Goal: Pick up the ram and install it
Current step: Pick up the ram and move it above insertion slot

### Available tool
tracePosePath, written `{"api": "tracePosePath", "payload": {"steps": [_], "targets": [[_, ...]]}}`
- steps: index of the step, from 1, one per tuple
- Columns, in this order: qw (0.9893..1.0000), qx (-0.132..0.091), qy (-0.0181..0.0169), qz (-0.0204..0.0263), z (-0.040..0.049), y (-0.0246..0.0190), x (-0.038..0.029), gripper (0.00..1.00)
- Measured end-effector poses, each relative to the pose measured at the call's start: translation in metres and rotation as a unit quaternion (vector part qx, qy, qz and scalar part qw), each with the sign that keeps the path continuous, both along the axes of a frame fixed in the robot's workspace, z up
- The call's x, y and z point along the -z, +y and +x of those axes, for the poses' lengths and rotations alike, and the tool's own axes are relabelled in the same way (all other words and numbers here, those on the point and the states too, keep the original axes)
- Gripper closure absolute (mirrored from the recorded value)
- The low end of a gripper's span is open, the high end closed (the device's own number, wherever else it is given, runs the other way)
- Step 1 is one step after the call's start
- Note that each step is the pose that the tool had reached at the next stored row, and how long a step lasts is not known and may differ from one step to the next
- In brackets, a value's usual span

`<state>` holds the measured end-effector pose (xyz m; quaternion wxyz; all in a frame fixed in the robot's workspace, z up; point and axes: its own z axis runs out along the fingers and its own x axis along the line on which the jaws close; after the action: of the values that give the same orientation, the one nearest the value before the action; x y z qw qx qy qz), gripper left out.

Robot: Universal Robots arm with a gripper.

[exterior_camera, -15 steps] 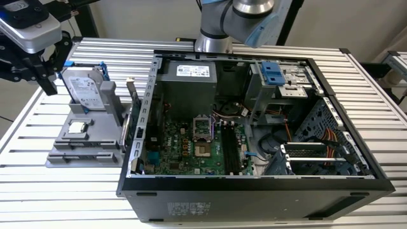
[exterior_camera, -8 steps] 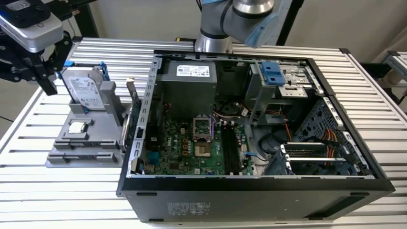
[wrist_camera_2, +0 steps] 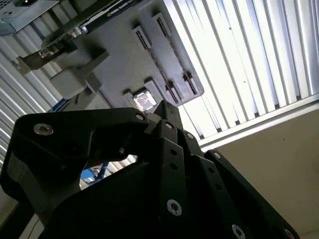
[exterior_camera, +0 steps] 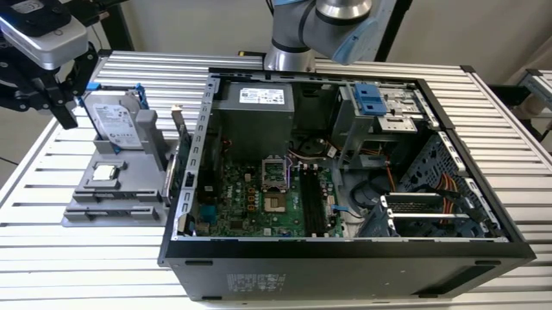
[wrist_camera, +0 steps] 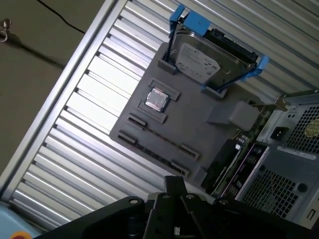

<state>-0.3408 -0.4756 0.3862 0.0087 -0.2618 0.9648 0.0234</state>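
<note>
Black linkages of the gripper (wrist_camera_2: 164,107) crowd close to the lens in both wrist views and hide the near part of the grey holder (wrist_camera: 199,124) beneath. The gripper's fingers (wrist_camera: 175,184) are drawn together at the tips, with nothing seen held between them. In the exterior view the gripper hangs at the exterior view's left, above the holder, its body cut off by the picture's edge; the arm (exterior_camera: 332,19) is likewise cut off at the top.

Where the ram lies cannot be told: the holder's two long slots (wrist_camera: 162,140) show just thin dark lines, and the sockets (exterior_camera: 312,200) on the motherboard (exterior_camera: 258,203) read as dark strips.

The holder carries one hard drive (wrist_camera: 202,57) in a blue frame, standing tilted, and one square processor chip (wrist_camera: 158,99) in a recess. One green card (wrist_camera: 234,149) with a metal bracket stands between the holder and the computer case (exterior_camera: 345,255), mostly hidden. The one case lies open on the slatted worktop (exterior_camera: 86,271), just beside the holder; its near wall hides the motherboard's lower edge
</note>
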Motion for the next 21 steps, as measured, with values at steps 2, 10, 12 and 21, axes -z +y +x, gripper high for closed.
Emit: {"api": "tracePosePath", "payload": {"steps": [2, 10, 12, 21], "targets": [[1.0, -0.004, 0.0, 0.0, 0.0, 0.0, 0.0, 1.0], [0.9998, -0.02, 0.0, 0.0, 0.0, 0.0, -0.0001, 1.0], [0.9997, -0.024, 0.0, 0.0, 0.0, 0.0, 0.0, 1.0], [0.9981, -0.062, 0.0, 0.0, 0.0, 0.0, 0.0, 1.0]]}}
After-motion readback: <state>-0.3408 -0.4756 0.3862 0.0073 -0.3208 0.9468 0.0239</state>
